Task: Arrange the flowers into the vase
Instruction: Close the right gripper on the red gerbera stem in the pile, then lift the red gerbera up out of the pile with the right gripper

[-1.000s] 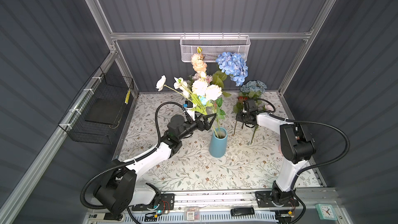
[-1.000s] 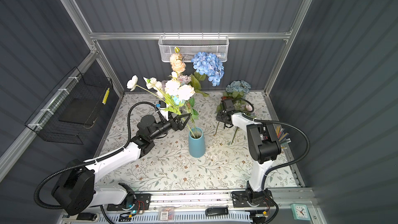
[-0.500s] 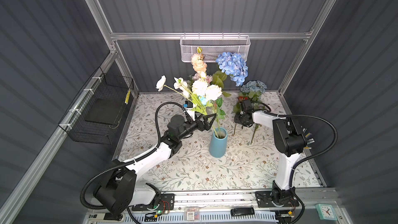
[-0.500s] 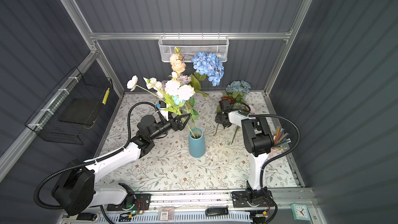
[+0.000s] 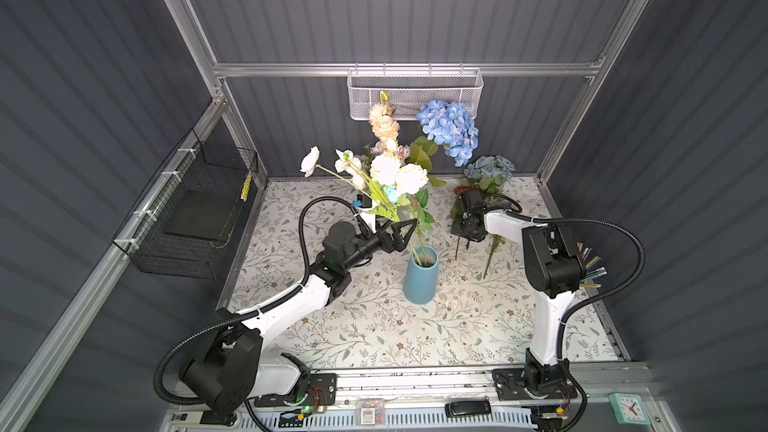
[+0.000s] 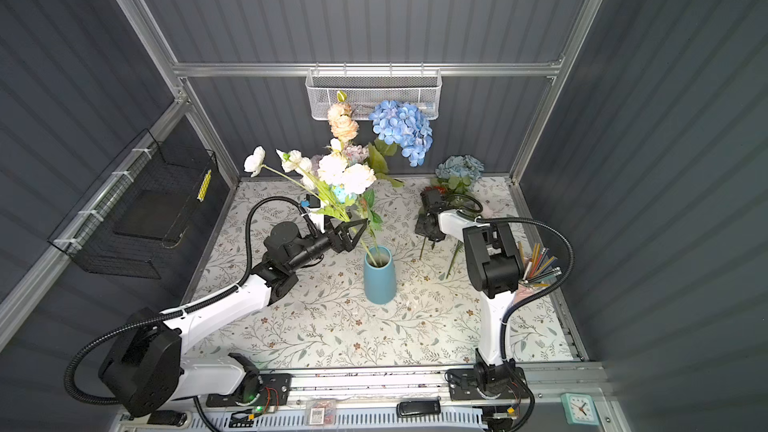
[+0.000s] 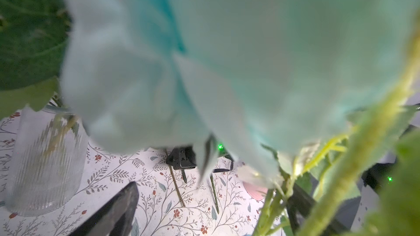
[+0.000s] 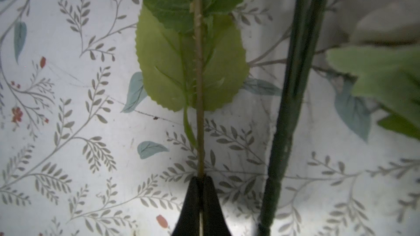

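A blue vase [image 5: 420,274] [image 6: 379,274] stands mid-table with a white and cream flower bunch [image 5: 390,172] [image 6: 340,170] in it. My left gripper [image 5: 399,232] [image 6: 353,230] [image 7: 211,200] is open just above the vase, its jaws on either side of that bunch's green stems [image 7: 270,203]; pale-blue petals [image 7: 204,64] fill most of the left wrist view. My right gripper [image 5: 468,241] [image 6: 430,238] [image 8: 201,178] points down at the table, shut on a thin olive flower stem [image 8: 199,110] with serrated leaves. A dark green stem [image 8: 293,110] lies beside it. A dusty-blue hydrangea [image 5: 490,168] lies at the back right.
A clear ribbed glass vase [image 7: 43,160] stands behind the blue one, with peach roses [image 5: 384,126] and a blue hydrangea [image 5: 451,130] rising there. Coloured pencils [image 5: 590,263] stand at the right edge. A white mesh basket [image 5: 415,93] hangs on the back wall, a black wire basket [image 5: 195,209] on the left.
My right gripper has closed on the thin stem, and the right arm's elbow has swung in toward the middle. The left arm has stayed put, open.
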`<state>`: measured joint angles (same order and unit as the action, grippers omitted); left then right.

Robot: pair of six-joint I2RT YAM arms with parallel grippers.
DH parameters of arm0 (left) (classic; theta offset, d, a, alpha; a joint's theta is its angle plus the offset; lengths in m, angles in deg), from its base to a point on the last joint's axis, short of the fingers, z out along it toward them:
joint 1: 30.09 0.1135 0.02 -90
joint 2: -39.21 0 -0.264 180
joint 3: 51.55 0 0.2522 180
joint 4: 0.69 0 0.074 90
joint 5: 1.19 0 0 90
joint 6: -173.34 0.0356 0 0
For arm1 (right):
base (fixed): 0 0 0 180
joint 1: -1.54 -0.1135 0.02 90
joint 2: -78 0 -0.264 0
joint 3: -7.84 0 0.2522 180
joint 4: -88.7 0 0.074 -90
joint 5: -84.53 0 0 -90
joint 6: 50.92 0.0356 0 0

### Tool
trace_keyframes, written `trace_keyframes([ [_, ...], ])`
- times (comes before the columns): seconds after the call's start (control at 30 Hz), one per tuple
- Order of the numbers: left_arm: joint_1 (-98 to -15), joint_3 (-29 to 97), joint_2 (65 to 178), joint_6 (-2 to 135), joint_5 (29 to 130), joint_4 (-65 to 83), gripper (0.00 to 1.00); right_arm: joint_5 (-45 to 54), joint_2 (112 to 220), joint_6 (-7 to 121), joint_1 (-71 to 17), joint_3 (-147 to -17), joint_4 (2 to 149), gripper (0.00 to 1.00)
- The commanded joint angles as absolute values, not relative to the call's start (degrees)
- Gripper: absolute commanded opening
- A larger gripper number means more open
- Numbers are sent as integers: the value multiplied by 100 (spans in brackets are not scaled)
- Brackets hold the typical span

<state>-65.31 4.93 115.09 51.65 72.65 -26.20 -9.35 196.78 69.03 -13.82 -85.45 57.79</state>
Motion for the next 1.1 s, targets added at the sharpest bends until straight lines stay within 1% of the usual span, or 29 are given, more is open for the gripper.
trace_keyframes([
  [0.0,-6550,513,11366,5216,7317,-2596,99,-939,19420,6949,-1372,-8253,5669,0],
  [0.4,-6550,449,11278,5195,7308,-2639,99,-380,17299,6948,-1112,-7076,6148,0],
  [0.73,-6550,451,11242,5165,7264,-2675,99,-153,15024,6672,-1094,-6152,6391,0],
  [0.83,-6550,473,11265,5142,7231,-2709,99,175,14367,6631,-1094,-5928,6575,0],
  [0.93,-6549,478,11278,5122,7211,-2746,99,713,13676,6611,-1094,-5710,6845,0],
  [1.07,-6550,505,11287,5121,7197,-2732,99,1316,13003,6831,-1103,-5443,7403,0],
])
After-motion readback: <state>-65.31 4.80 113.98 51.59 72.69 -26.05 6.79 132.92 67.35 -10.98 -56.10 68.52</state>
